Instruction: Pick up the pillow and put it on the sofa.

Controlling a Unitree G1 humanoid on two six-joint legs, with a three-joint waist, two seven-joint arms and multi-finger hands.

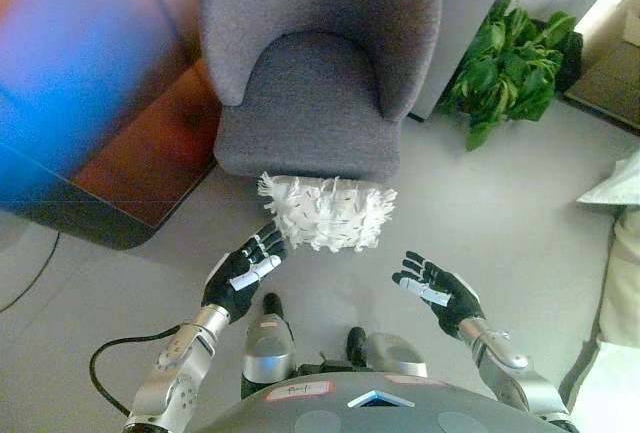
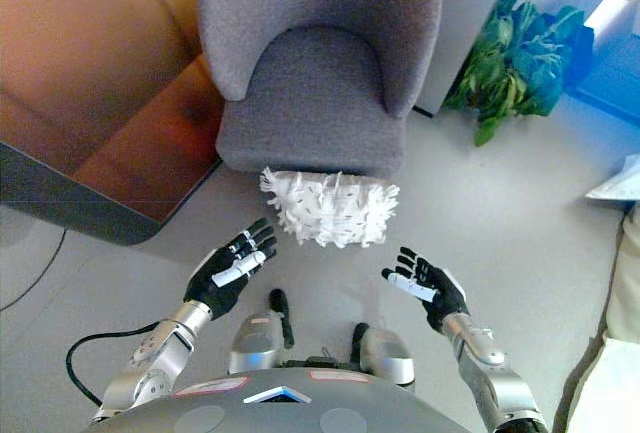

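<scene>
A white shaggy pillow [image 1: 326, 211] lies on the floor against the front of a grey armchair [image 1: 315, 63]. My left hand [image 1: 245, 273] is open, just below and left of the pillow, its fingertips close to the pillow's left corner. My right hand [image 1: 440, 290] is open, below and right of the pillow, apart from it. Both hands hold nothing. The chair's seat [image 1: 312, 98] is bare.
A dark wooden low table [image 1: 130, 168] stands left of the chair. A green potted plant [image 1: 510, 63] stands right of the chair. White cushions [image 1: 620, 253] show at the right edge.
</scene>
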